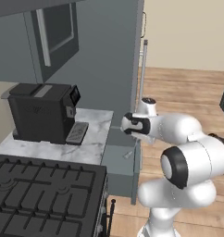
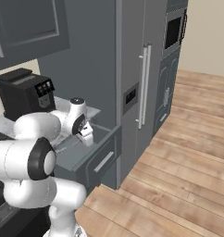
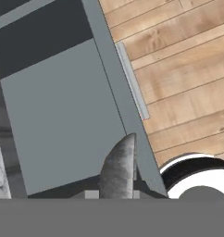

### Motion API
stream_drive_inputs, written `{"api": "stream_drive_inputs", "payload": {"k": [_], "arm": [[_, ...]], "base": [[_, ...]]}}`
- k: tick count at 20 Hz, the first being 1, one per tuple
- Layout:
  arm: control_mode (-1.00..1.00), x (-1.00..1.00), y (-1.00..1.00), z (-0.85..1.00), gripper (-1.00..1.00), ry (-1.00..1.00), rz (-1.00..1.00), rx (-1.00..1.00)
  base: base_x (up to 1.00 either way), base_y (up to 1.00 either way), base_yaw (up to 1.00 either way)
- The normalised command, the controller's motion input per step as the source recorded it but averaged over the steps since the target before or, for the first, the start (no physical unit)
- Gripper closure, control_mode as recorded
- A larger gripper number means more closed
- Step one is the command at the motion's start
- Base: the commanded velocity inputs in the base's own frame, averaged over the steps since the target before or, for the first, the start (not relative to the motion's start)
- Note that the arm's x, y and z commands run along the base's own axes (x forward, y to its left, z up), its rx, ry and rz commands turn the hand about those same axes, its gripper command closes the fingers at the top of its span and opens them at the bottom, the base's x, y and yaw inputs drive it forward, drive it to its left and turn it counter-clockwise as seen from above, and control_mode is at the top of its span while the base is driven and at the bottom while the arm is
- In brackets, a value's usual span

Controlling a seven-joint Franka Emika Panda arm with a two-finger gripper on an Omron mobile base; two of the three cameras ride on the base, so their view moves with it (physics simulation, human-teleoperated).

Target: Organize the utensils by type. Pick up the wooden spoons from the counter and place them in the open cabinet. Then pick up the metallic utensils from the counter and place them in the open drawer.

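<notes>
One metal spoon (image 3: 117, 169) points into drawer (image 3: 58, 125).

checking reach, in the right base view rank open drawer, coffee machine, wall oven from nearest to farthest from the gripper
1. drawer, right under the gripper, which holds a metal spoon
2. coffee machine, behind on the counter
3. wall oven, far right, up high

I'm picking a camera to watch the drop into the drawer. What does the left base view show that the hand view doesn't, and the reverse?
Left base view alone: the coffee machine on the marble counter, the stove grates and the arm.

Hand view alone: the drawer's silver handle against the wooden floor.

Both: the open drawer, whose bare grey floor lies under the hand.
</notes>
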Motion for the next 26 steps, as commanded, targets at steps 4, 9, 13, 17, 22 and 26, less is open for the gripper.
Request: {"api": "stream_drive_inputs", "payload": {"k": [4, 9, 13, 17, 22, 26], "arm": [[-1.0, 0.23, 0.0, -0.4, 1.0, -0.01, -0.08, 0.02], [-1.0, 0.21, 0.0, -0.38, 1.0, -0.01, -0.09, 0.03], [-1.0, 0.27, 0.0, -0.37, 1.0, -0.03, -0.08, 0.01], [-1.0, 0.24, 0.0, -0.35, 1.0, -0.01, -0.05, 0.0], [-1.0, 0.24, 0.0, -0.38, 1.0, -0.01, -0.04, 0.0], [-1.0, 0.22, 0.0, -0.34, 1.0, -0.03, -0.01, 0.0]], "base": [[0.0, 0.0, 0.0], [0.0, 0.0, 0.0], [0.0, 0.0, 0.0], [0.0, 0.0, 0.0], [0.0, 0.0, 0.0], [0.0, 0.0, 0.0]]}}
